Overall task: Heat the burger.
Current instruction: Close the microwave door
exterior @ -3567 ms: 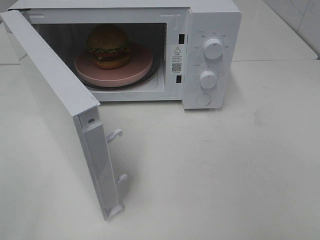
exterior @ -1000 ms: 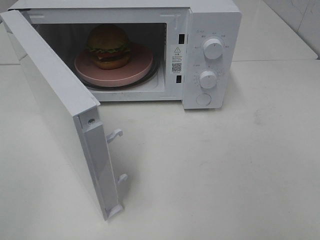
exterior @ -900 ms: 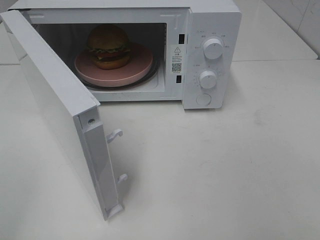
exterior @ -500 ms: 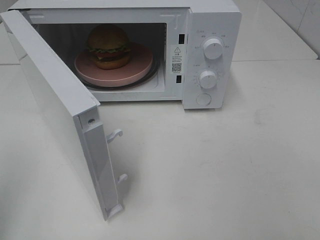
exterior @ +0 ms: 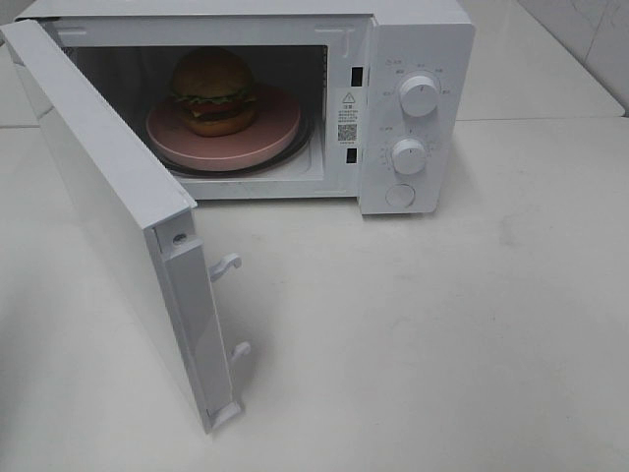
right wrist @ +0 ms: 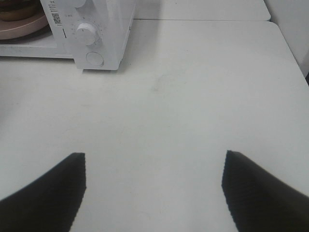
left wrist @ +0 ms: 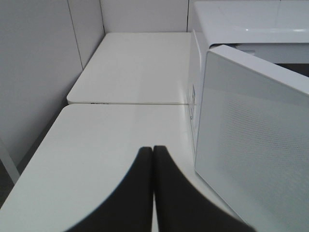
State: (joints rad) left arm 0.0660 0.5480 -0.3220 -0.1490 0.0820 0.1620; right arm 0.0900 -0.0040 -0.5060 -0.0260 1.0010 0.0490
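The one change is on the left: the left gripper (left wrist: 153, 149) has closed on nothing, fingers pressed together just beside the outer face of the open door (left wrist: 251, 145). I take that as readying to push the door shut, since nothing else has moved. The burger (exterior: 212, 90) stands upright on the pink plate (exterior: 280, 133) inside the microwave (exterior: 418, 29), bun dome up; being round, it has no sideways long axis, only its vertical stack. Further right, the right gripper (right wrist: 154, 154) hangs wide open and empty over the table (right wrist: 193, 87).
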